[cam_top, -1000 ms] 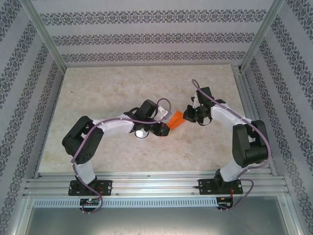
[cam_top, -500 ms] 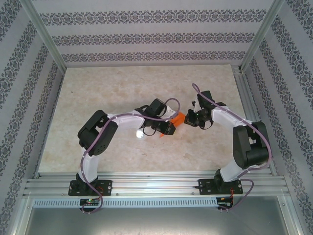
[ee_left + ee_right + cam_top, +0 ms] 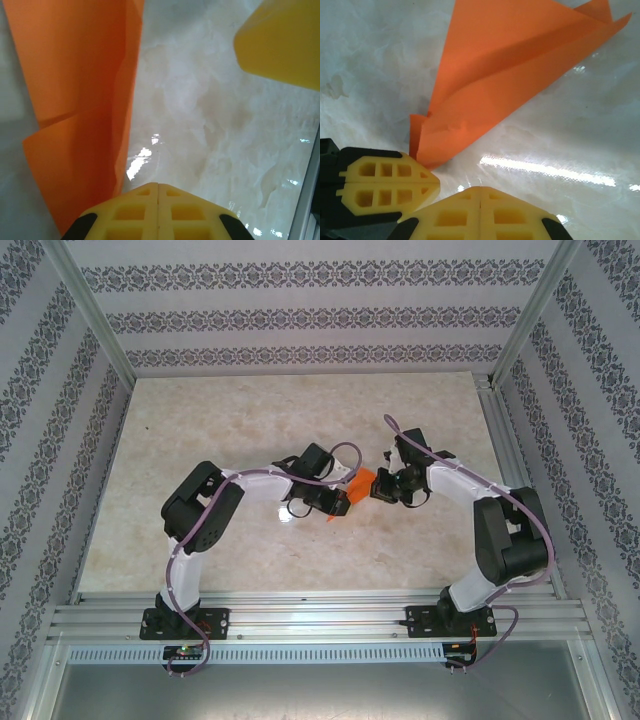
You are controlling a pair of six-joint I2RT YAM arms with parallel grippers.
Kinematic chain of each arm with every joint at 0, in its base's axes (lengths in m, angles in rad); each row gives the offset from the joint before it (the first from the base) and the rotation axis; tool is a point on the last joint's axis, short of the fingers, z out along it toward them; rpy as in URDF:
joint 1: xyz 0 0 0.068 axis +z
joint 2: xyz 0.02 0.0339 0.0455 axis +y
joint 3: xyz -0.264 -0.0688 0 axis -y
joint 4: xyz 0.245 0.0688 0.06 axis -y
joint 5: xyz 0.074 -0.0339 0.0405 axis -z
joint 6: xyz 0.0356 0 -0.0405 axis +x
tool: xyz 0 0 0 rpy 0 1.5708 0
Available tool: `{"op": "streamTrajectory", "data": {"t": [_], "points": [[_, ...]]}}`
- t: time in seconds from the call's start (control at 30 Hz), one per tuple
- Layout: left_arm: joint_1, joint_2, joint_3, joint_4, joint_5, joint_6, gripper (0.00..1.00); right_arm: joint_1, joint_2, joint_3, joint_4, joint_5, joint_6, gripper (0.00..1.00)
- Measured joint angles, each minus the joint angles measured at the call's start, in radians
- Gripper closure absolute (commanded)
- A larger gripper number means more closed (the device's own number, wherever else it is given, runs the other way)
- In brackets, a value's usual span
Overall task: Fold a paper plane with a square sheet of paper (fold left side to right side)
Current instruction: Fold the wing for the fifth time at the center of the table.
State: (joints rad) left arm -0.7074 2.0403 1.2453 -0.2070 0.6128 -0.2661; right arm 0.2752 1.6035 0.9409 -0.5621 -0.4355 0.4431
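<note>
Paper plane [image 3: 505,75] runs off frame; contact with left end effector [image 3: 438,184] unclear.

Left tool [image 3: 158,186] closed, bottom centre; folded orange paper [image 3: 80,100] just beside it; right tool [image 3: 270,45] upper right; marble table [image 3: 215,130] beneath.

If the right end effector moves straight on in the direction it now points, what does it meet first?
Most likely the orange paper: its folded lower edge lies straight ahead of the shut right end effector. The left end effector sits off to the side. Depth is unclear.
</note>
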Motion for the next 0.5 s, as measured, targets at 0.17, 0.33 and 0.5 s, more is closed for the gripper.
{"op": "streamTrajectory", "data": {"t": [0.17, 0.33, 0.5], "points": [[0.014, 0.002, -0.006, 0.0, -0.021, 0.0, 0.95, 0.022, 0.026, 0.012, 0.001, -0.003, 0.0, 0.96], [0.017, 0.019, -0.006, 0.001, -0.023, 0.0, 0.94, 0.049, 0.061, 0.034, 0.003, -0.003, 0.001, 0.97], [0.018, 0.019, -0.011, 0.008, -0.022, 0.0, 0.95, 0.079, 0.114, 0.074, 0.014, -0.004, 0.005, 0.97]]}}
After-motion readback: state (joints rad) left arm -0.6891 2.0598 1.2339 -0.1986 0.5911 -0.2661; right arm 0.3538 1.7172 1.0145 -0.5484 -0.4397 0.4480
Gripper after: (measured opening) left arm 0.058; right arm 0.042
